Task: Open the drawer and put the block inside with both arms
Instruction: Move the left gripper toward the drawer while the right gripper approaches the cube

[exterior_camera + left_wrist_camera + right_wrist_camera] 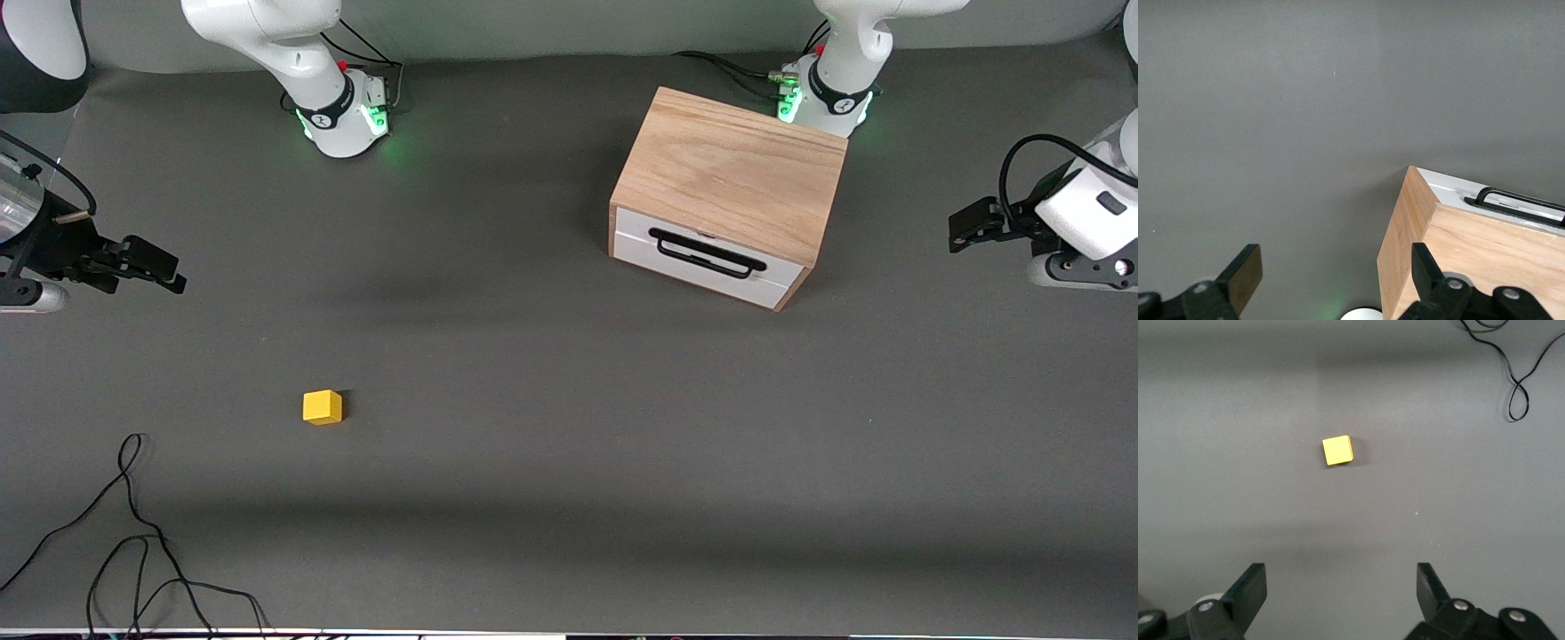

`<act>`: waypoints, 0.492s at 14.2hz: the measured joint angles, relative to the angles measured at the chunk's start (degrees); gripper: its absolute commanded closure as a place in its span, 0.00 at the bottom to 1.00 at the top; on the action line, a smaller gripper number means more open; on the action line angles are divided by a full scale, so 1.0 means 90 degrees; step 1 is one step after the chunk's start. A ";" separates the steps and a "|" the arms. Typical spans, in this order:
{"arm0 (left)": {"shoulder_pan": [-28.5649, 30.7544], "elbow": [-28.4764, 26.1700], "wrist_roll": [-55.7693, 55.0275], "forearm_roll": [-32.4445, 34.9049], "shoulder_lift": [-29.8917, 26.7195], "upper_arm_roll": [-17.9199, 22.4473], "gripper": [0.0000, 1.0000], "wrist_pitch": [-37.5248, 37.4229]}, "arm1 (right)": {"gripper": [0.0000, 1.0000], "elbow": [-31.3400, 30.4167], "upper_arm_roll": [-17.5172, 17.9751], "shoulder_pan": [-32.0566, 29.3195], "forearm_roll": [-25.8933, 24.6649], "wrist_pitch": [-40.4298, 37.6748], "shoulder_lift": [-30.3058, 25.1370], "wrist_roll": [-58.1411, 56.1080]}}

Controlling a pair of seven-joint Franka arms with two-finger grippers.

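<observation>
The work surface is a flat dark grey table point(569, 462) with a matte cover; a loose black cable point(133, 542) lies in loops at the edge nearest the front camera, toward the right arm's end. The oak cabinet point(733, 169) stands near the left arm's base point(822, 98), its drawer point(702, 262) fully closed, white front panel and black bar handle point(707, 253) turned toward the front camera. The yellow block point(322, 407) rests on the bare table, well apart from the cabinet, toward the right arm's end and nearer the front camera. The right gripper point(1338, 593) hangs above the table at the right arm's end, jaws spread wide and holding nothing, with the block visible below it. The left gripper point(1335, 273) hangs above the table beside the cabinet at the left arm's end, jaws likewise wide apart and empty.
</observation>
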 measured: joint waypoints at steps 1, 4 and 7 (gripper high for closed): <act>0.0000 0.0000 0.0000 0.0000 0.0000 0.0000 0.00 0.0000 | 0.00 0.0009 0.0000 0.0000 0.0000 0.0000 0.0008 0.0000; 0.0000 0.0000 0.0000 0.0000 0.0000 0.0000 0.00 0.0000 | 0.00 0.0034 0.0000 0.0000 0.0000 0.0000 0.0050 0.0000; -0.0003 0.0000 0.0002 0.0000 0.0000 -0.0002 0.00 0.0000 | 0.00 0.0081 0.0002 0.0000 0.0000 0.0000 0.0143 0.0000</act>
